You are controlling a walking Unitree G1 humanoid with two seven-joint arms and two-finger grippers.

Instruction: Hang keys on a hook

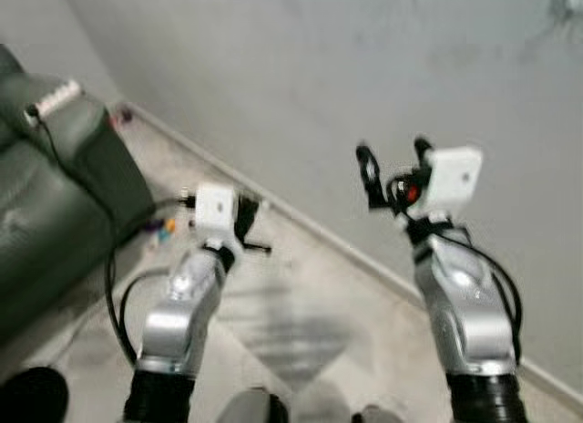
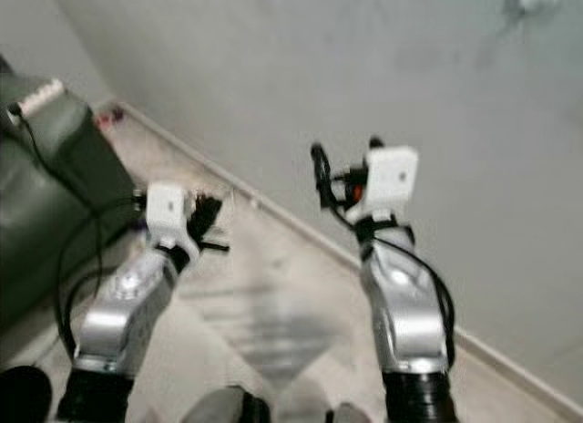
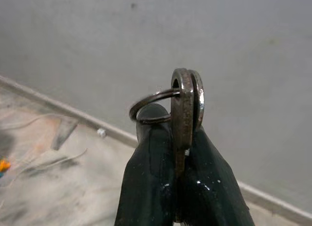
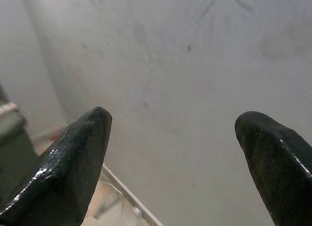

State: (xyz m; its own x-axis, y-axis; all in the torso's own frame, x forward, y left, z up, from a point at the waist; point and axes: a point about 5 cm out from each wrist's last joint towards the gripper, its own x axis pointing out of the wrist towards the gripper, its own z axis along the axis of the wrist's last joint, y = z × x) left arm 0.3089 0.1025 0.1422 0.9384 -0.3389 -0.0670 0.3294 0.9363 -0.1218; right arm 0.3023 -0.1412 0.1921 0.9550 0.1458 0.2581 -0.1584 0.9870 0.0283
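The left hand [image 3: 183,153] is clenched on the keys [image 3: 186,106], pinched flat between its fingertips with the ring [image 3: 148,104] standing free just beside them. Small, stiff, light metal, likely slippery; the ring is probably what must catch the hook. The right hand [image 4: 170,138] is spread wide, holding nothing, facing the wall [image 4: 195,65].

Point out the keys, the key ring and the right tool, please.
keys [image 3: 186,106]: left wrist view, on the head of the near key.
key ring [image 3: 146,102]: left wrist view, on the wire loop's upper arc.
right tool [image 4: 173,153]: right wrist view, midway between its parted fingertips.
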